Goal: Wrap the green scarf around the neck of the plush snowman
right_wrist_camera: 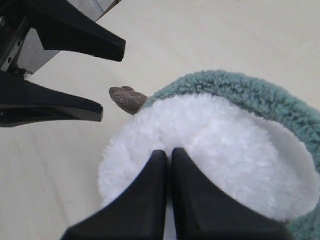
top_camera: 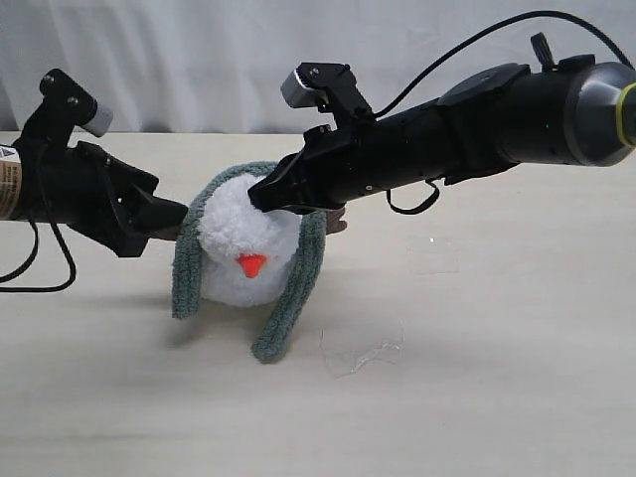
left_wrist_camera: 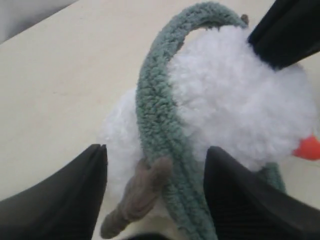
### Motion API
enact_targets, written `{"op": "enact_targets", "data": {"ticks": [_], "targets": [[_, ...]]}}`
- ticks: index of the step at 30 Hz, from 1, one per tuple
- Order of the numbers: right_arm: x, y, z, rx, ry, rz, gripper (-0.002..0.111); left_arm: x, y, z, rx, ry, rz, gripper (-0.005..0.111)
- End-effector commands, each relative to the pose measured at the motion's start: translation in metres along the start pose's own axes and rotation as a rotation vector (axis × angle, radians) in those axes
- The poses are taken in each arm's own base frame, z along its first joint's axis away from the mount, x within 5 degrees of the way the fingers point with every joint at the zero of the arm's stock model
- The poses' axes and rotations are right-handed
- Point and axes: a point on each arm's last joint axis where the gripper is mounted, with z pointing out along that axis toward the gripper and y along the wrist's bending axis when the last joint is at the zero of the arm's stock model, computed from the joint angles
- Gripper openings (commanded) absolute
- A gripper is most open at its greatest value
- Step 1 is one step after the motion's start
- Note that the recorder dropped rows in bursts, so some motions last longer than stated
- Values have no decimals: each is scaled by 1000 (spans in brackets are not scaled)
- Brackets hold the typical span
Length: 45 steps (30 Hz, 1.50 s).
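A small round fluffy white plush snowman (top_camera: 238, 234) sits on a pale wooden table (top_camera: 477, 388), a little left of the middle and nearer the far edge than the near one. Its orange cone nose (top_camera: 251, 264) points toward the near edge.

A long fuzzy grey-green knit scarf (top_camera: 300, 278) arches over the top and back of the snowman. Its long axis runs side to side, roughly parallel to the far edge. Both ends hang down in front, one on each side. The right-hand end is longer and slants toward the near edge.

The right gripper (top_camera: 260, 195) has its jaws pressed together, tip against the white plush on top. Whether it pinches any fur cannot be told. The left gripper (left_wrist_camera: 156, 150) is spread wide at the snowman's left side, with a brown corduroy twig arm (left_wrist_camera: 140, 192) and a stretch of scarf between its fingers (left_wrist_camera: 65, 200), gripping neither.

The draping looks done. The ends do not yet cross under the nose, so closing the wrap in front appears to remain.
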Motion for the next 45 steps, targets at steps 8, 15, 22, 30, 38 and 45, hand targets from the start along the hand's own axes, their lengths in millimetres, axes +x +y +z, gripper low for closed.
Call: {"op": "enact_targets", "data": {"ticks": [8, 15, 22, 30, 38, 45], "targets": [[5, -6, 3, 27, 24, -17, 4, 42, -11, 25, 121, 114, -139, 55], [5, -6, 3, 27, 24, -17, 4, 52, -12, 42, 183, 68, -190, 55], [5, -6, 3, 27, 24, -17, 4, 60, -9, 42, 143, 154, -196, 55], [5, -6, 3, 27, 24, -17, 4, 51, -18, 24, 147, 160, -278, 55], [5, -6, 3, 27, 24, -17, 4, 56, -46, -13, 108, 140, -288, 55], [5, -6, 3, 27, 24, -17, 4, 65, -44, 10, 171, 19, -308, 55]]}}
